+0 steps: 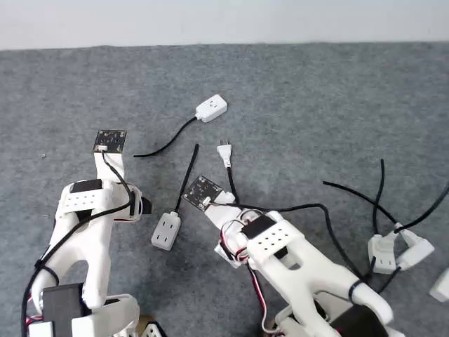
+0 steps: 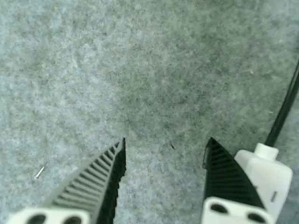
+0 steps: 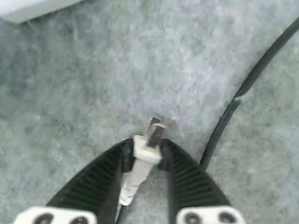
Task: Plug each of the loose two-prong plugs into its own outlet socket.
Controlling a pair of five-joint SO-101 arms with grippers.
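The right gripper (image 3: 147, 143) is clamped on the white body of a two-prong plug (image 3: 144, 156). Its prongs (image 3: 154, 127) jut past the fingertips low over the grey carpet (image 3: 93, 70), and the plug sits slightly canted between the jaws. The left gripper (image 2: 166, 142) hangs spread wide and empty, with a corded outlet socket (image 2: 264, 175) just beside one finger. This is probably the near socket (image 1: 165, 231), which lies at about 7 o'clock from a second loose plug (image 1: 224, 151). The far socket (image 1: 211, 107) lies at about 11 o'clock from that plug. The step in hand looks like carrying the gripped plug to a socket. To do it well, square the prongs to the slots first, taking out the cant, then push straight along the prongs. These light sockets will likely slide on carpet, so closing the left gripper on the socket body as a brace should help. Watch the black cord (image 3: 243, 93) for drag.
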